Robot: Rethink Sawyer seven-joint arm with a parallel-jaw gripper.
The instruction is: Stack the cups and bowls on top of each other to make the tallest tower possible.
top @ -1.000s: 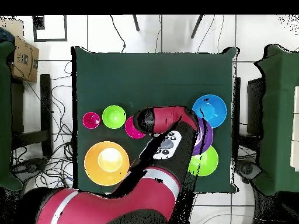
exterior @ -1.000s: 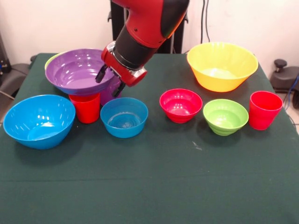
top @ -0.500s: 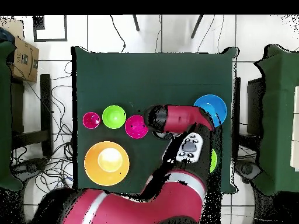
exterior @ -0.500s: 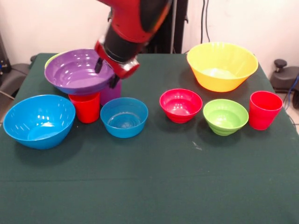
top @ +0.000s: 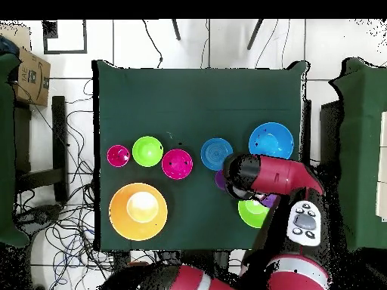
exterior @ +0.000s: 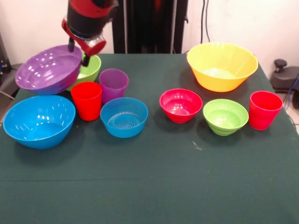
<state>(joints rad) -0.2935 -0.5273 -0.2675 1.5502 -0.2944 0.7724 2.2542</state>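
Observation:
My gripper [exterior: 78,52] is open at the right rim of the large purple bowl [exterior: 48,71], one finger inside and one outside. That bowl is tilted above the table's left side, over the far edge of the large blue bowl [exterior: 39,120]. Behind it sits the large lime green bowl [exterior: 91,70]. A red cup [exterior: 87,100], a purple cup [exterior: 113,84] and a small blue bowl [exterior: 124,116] stand close together beside it. Overhead, the arm [top: 272,175] covers most of the purple bowl [top: 266,201].
On the right side stand a large yellow bowl [exterior: 222,65], a small red-pink bowl [exterior: 181,105], a small lime green bowl [exterior: 225,116] and a second red cup [exterior: 265,109]. Each stands alone on the green tabletop [exterior: 154,182].
The arm has swung left in the front view and risen, carrying the purple bowl off the cups. The bowl now tilts, and the purple cup and lime green bowl are uncovered.

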